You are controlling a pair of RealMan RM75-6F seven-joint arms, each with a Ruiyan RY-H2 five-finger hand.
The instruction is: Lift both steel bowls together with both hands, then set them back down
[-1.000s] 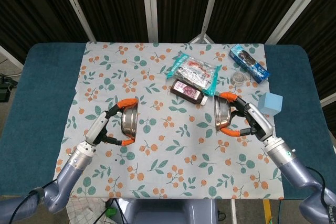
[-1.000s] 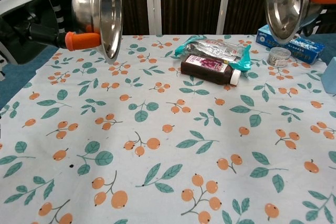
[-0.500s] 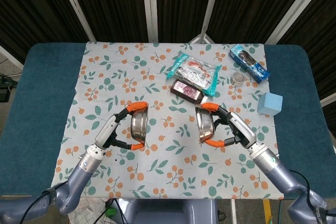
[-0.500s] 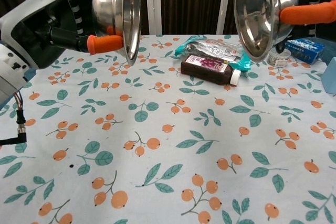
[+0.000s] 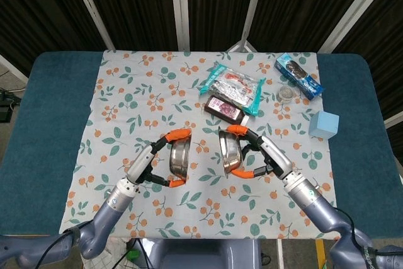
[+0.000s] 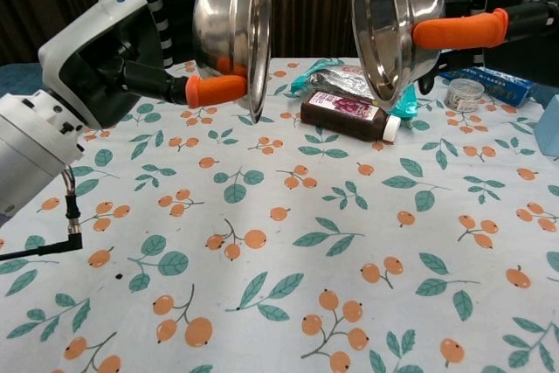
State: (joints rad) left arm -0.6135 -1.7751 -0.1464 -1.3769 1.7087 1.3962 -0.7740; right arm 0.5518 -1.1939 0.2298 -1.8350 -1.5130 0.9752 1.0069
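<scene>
Two steel bowls are held on edge in the air, their open mouths turned toward each other over the middle of the cloth. My left hand grips the left bowl, orange fingertips hooked over its rim top and bottom. My right hand holds the right bowl the same way. A narrow gap separates the two rims. Both bowls hang well above the floral tablecloth.
Behind the bowls lie a dark bottle and a snack packet. A small tin, a blue biscuit box and a light blue block sit at the right.
Both hands have carried their bowls inward toward each other; the gap between the bowls has shrunk from wide to narrow, and both sit nearer the chest camera.
</scene>
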